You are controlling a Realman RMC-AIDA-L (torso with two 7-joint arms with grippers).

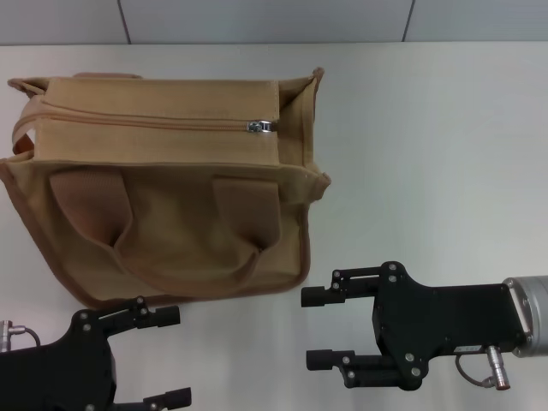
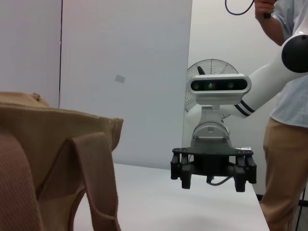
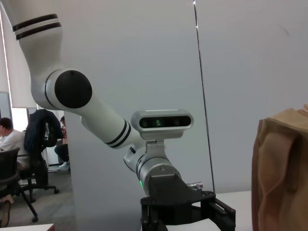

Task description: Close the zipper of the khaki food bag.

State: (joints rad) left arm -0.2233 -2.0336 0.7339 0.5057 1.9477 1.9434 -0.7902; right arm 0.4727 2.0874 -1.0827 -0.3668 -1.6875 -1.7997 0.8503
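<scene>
Both grippers, left gripper (image 1: pixel 170 356) and right gripper (image 1: pixel 320 328), hover spread apart beside the khaki food bag (image 1: pixel 163 180); the zipper (image 1: pixel 145 122) pull sits at the right end.

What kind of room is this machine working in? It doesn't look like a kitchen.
Probably an office or lab used for robot testing. A khaki food bag sits on a plain white table against bare partition walls. A standing fan is behind, and people sit on office chairs at desks nearby.
</scene>
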